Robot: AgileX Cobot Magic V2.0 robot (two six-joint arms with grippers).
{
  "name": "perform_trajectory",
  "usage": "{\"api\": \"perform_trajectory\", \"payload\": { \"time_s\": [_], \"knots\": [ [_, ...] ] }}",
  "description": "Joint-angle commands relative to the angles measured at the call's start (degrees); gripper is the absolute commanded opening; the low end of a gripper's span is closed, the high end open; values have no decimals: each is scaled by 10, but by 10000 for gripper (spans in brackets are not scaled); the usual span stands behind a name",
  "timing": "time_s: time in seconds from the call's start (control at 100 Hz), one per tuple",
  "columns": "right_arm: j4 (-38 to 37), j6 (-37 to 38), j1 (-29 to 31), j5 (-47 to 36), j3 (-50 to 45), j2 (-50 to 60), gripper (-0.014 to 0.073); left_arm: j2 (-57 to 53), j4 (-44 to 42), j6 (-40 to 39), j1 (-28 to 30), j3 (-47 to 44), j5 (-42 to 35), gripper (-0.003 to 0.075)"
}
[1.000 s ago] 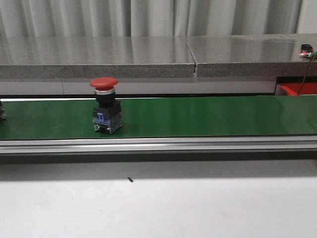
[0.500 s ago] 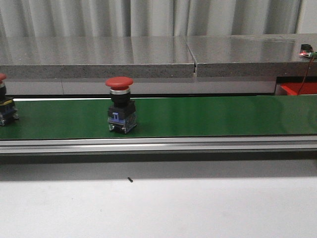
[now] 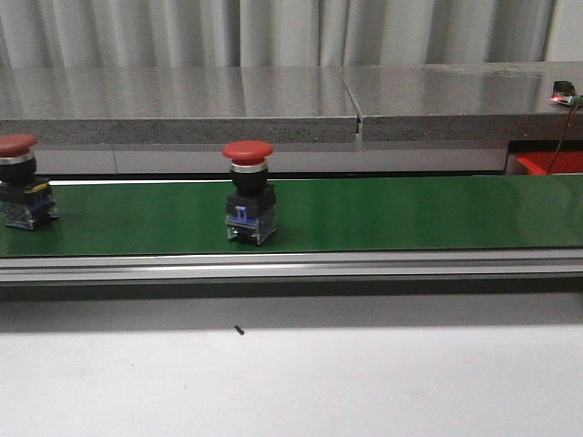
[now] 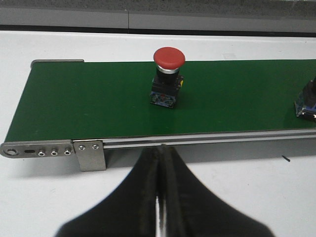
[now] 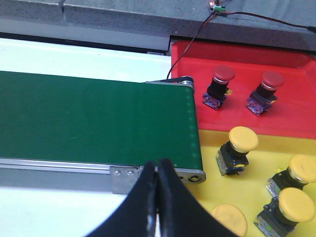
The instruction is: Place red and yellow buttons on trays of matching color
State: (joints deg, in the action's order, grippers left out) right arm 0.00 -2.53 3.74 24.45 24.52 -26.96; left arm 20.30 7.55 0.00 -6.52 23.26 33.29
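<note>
Two red buttons ride upright on the green conveyor belt [image 3: 410, 214]. One red button [image 3: 249, 191] with a blue-and-clear base stands left of the belt's middle, and all of it [image 4: 307, 101] shows in the left wrist view. The other red button [image 3: 18, 193] [image 4: 168, 76] is near the belt's left end. My left gripper [image 4: 162, 148] is shut and empty, in front of the belt rail, apart from that button. My right gripper [image 5: 158, 165] is shut and empty at the belt's right end. The red tray [image 5: 296, 118] [image 3: 547, 162] holds two red buttons [image 5: 219, 86] [image 5: 264, 91]. The yellow tray [image 5: 212, 148] holds several yellow buttons [image 5: 237, 150].
A yellow button stands on the yellow tray close to my right gripper. The aluminium rail [image 3: 291, 266] runs along the belt's front. A grey stone ledge [image 3: 182, 105] stands behind the belt. A red wire [image 5: 190, 39] hangs to the belt's end roller.
The middle red button has travelled right along the belt. The second red button has come further into the front view from the left edge. Neither gripper shows in the earlier frames.
</note>
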Motion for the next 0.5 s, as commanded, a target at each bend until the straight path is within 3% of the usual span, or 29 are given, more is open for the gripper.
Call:
{"api": "perform_trajectory", "payload": {
  "time_s": [0.0,0.26,0.49],
  "knots": [
    [0,-5,1,-25,40,-21,-67,4,8,0,0,15,-45,-20],
    [0,-5,1,62,157,-111,-67,4,8,0,0,15,-45,-20],
    [0,-4,-1,66,232,-181,-67,4,8,0,0,15,-45,-20]
  ]
}}
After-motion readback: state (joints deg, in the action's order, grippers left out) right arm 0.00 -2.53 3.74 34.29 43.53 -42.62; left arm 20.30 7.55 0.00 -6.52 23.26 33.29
